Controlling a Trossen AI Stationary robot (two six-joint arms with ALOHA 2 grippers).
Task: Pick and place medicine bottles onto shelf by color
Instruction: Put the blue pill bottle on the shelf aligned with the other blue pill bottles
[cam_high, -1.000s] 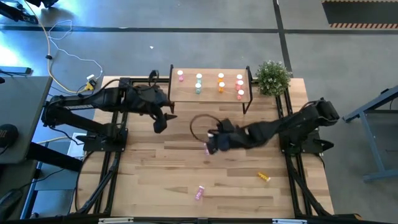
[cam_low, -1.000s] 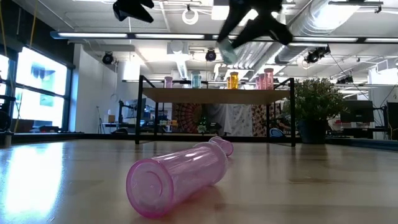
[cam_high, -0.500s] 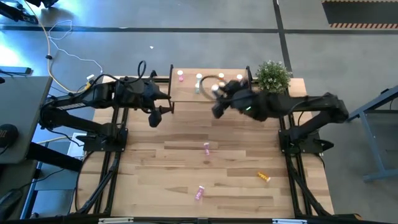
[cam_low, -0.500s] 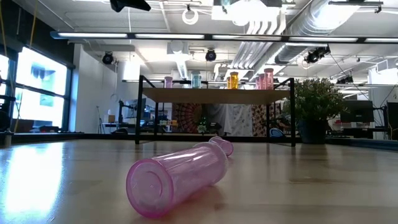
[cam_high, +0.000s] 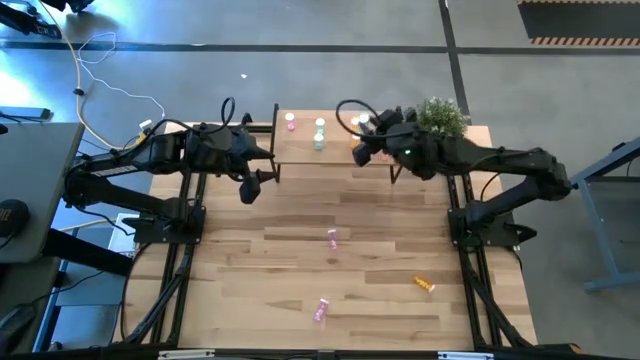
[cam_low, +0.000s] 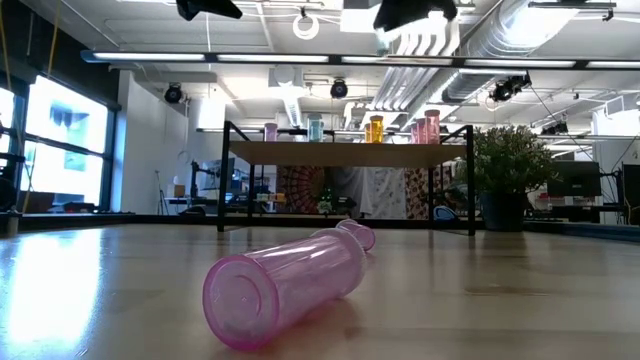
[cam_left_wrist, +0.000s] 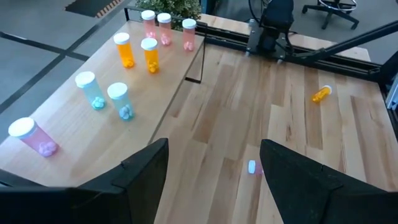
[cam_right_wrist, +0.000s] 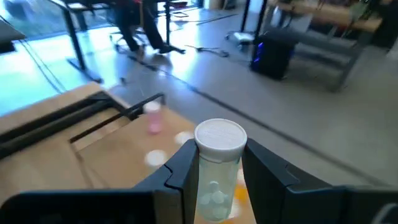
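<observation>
The shelf (cam_high: 300, 150) stands at the table's far edge, its legs on the tabletop. Pink, pale green, orange and salmon bottles stand upright on it in the left wrist view (cam_left_wrist: 121, 101). My right gripper (cam_high: 360, 150) hovers above the shelf's right half, shut on a pale green bottle (cam_right_wrist: 217, 168) with a white cap. My left gripper (cam_left_wrist: 211, 180) is open and empty above the table by the shelf's left end (cam_high: 250, 188). Two pink bottles (cam_high: 332, 238) (cam_high: 321, 309) and an orange one (cam_high: 425, 285) lie on their sides on the table. My right gripper pinches the pale green bottle's body just below its white cap (cam_right_wrist: 216, 180), one finger (cam_right_wrist: 183, 171) on each side. The bottle lies along the fingers, its cap past their tips. It is lifted clear, above the shelf.
A small potted plant (cam_high: 438, 122) stands at the shelf's right end, close to my right arm. The nearest pink bottle lies large in the low view (cam_low: 290, 285). Bare wooden tabletop (cam_high: 250, 290) spreads in front of the shelf.
My right gripper has risen from the middle of the table with the pale green bottle and gone toward the far edge, to above the shelf's right half. My left gripper has drawn back a little toward the shelf's left end. The bottles on the table have stayed put.
</observation>
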